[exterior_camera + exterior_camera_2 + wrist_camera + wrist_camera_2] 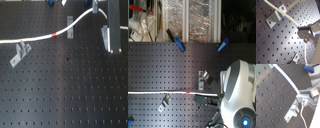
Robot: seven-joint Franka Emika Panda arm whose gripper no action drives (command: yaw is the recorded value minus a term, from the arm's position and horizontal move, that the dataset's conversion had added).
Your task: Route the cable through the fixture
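The white cable (37,38) lies across the black perforated bench (65,90), running from the first exterior view's left edge past its red band (54,34), over a grey bracket (70,27), and curving up toward the end effector (299,29). In both wrist views the end effector is clamped on the cable, its fingers (303,95) pressed together around the cord. Another grey bracket (19,54) stands just below the cable nearer the first exterior view's left, not touching it.
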